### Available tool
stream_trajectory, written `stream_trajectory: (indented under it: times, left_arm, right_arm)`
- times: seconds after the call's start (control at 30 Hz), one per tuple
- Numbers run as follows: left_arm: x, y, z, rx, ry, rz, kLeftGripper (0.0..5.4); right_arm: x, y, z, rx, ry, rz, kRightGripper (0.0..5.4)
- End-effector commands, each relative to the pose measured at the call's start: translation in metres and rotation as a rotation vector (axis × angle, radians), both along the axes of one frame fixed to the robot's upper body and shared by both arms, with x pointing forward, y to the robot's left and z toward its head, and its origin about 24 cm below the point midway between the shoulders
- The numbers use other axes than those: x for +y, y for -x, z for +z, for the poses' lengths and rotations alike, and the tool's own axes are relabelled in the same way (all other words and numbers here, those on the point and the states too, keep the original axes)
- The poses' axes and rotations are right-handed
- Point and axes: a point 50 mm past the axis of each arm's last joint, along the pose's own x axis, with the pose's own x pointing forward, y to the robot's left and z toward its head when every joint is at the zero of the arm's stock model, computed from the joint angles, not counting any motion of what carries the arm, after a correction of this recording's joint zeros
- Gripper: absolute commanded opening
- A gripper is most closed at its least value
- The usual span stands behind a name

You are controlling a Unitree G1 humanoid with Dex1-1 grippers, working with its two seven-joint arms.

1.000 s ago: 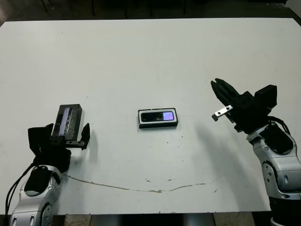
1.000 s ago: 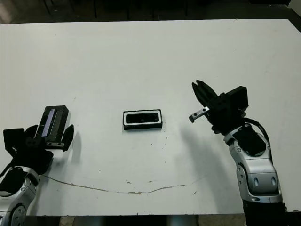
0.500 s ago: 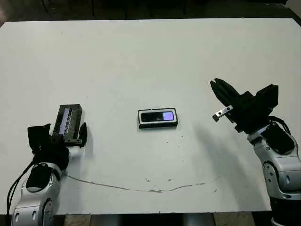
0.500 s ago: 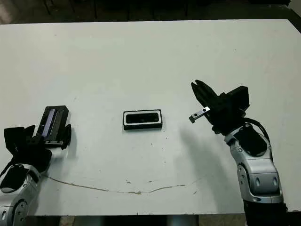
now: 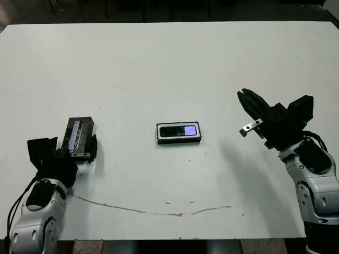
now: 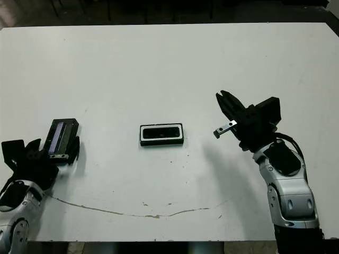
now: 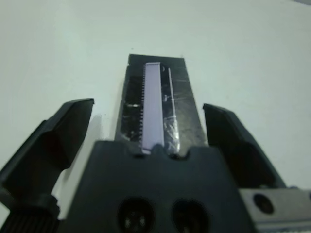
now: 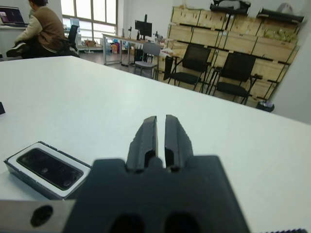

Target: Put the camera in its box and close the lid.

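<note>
The camera is seen lying in the box, near the middle of the white worktop. So the first part of the job looks done, and the lid is not yet put on. The lid is lying flat at the left side of the worktop, well apart from the box.

The lid is judged to be light, thin and stiff. Its shiny strip is likely to be slippery and easy to scratch, so it is best held by its two long black sides, not by the top.

The left end effector is held low, just over the worktop, with the lid lying between its fingers. The fingers are spread apart on each side of the lid, and nothing is squeezed yet in the left wrist view.

The right end effector is held up above the worktop, to the right of the box and well apart from it. Its fingers are pressed close together and nothing is held in them.
</note>
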Motion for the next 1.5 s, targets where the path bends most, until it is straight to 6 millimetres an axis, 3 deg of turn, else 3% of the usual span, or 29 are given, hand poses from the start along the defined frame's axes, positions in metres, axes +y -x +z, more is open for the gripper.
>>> stream_trajectory:
  times: [0.03, 0.73, 0.97, 1.23, 1.5]
  left_arm:
    - [0.004, 0.009, -0.021, 0.134, 0.027, 0.012, 5.38]
    - [0.007, 0.01, -0.033, 0.223, 0.012, 0.052, 5.38]
    - [0.003, 0.01, -0.029, 0.237, -0.011, 0.08, 4.37]
    - [0.009, 0.007, -0.022, 0.347, -0.116, -0.164, 2.89]
    - [0.014, 0.001, -0.017, 0.472, -0.19, -0.373, 2.8]
  right_arm:
    - [-0.007, 0.002, -0.007, 0.031, 0.01, -0.023, 0.0]
    - [-0.007, 0.002, -0.007, 0.03, 0.01, -0.026, 0.0]
    - [-0.009, 0.001, -0.009, 0.027, -0.005, -0.012, 0.0]
    - [-0.008, 0.002, -0.008, 0.024, 0.007, -0.017, 0.0]
    - [-0.009, 0.004, -0.007, 0.016, 0.035, -0.038, 0.0]
